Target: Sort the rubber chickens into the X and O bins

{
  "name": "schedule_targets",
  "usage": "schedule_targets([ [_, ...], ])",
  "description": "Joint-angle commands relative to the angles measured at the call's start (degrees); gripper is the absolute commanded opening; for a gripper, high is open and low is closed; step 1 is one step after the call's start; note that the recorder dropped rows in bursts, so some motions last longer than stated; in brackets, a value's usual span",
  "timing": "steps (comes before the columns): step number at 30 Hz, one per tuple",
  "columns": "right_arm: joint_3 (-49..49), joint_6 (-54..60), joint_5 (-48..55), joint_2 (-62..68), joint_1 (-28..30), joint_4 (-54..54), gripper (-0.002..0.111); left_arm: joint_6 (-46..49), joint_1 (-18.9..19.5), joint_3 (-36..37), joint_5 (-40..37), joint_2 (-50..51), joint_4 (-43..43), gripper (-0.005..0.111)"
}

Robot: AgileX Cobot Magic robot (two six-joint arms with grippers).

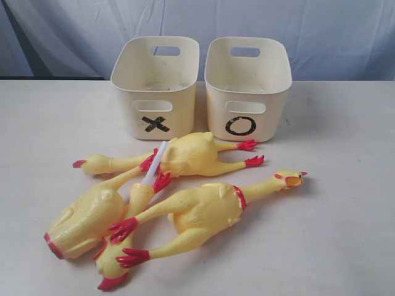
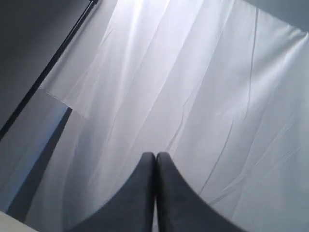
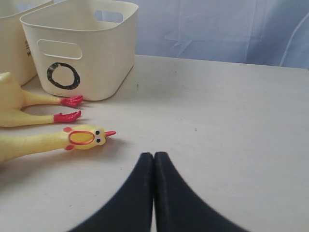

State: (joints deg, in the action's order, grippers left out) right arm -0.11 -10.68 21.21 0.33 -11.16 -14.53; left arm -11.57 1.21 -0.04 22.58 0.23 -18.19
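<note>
Several yellow rubber chickens lie tangled on the table in front of two cream bins. The front chicken (image 1: 207, 209) points its head (image 3: 84, 137) to the right. Behind it lies another chicken (image 1: 188, 154), feet toward the O bin (image 1: 247, 86). A fat one (image 1: 83, 219) rests at the left, and a white tube (image 1: 154, 163) sticks up among them. The X bin (image 1: 157, 83) stands left of the O bin (image 3: 84, 48). My right gripper (image 3: 154, 154) is shut and empty, low over the table right of the chicken's head. My left gripper (image 2: 155, 154) is shut, facing the backdrop. Neither gripper shows in the exterior view.
A pale wrinkled curtain (image 2: 193, 87) hangs behind the table, with a dark pole (image 2: 48, 63) at its side. Bare tabletop (image 3: 231, 125) stretches to the right of the O bin and the chickens.
</note>
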Motion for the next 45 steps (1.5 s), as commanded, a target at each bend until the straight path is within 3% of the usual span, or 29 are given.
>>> schedule_targets([
  [1,0.1,0.2,-0.7,-0.3,-0.3,-0.4,-0.001,-4.5,-0.2,0.0,2.0,-0.2,0.0,0.000],
  [6,0.1,0.2,-0.7,-0.3,-0.3,-0.2,-0.001,-15.6,-0.2,-1.2,-0.1,-0.2,1.5,0.000],
  [13,0.1,0.2,-0.7,-0.3,-0.3,-0.2,-0.001,-15.4,-0.2,-9.8,-24.8,-0.2,11.6,0.000],
  [24,0.1,0.2,-0.7,-0.3,-0.3,-0.2,-0.001,-11.2,-0.2,-18.4,-41.3,13.4,14.1,0.000],
  [30,0.1,0.2,-0.7,-0.3,-0.3,-0.2,-0.001,1.5,-0.2,-19.2,-42.0,21.5,3.9,0.000],
  [38,0.1,0.2,-0.7,-0.3,-0.3,-0.2,-0.001,27.9,-0.2,-19.2,-45.4,30.7,-22.9,0.000],
  [45,0.1,0.2,-0.7,-0.3,-0.3,-0.2,-0.001,34.8,-0.2,-19.2,-49.9,38.8,-27.1,0.000],
])
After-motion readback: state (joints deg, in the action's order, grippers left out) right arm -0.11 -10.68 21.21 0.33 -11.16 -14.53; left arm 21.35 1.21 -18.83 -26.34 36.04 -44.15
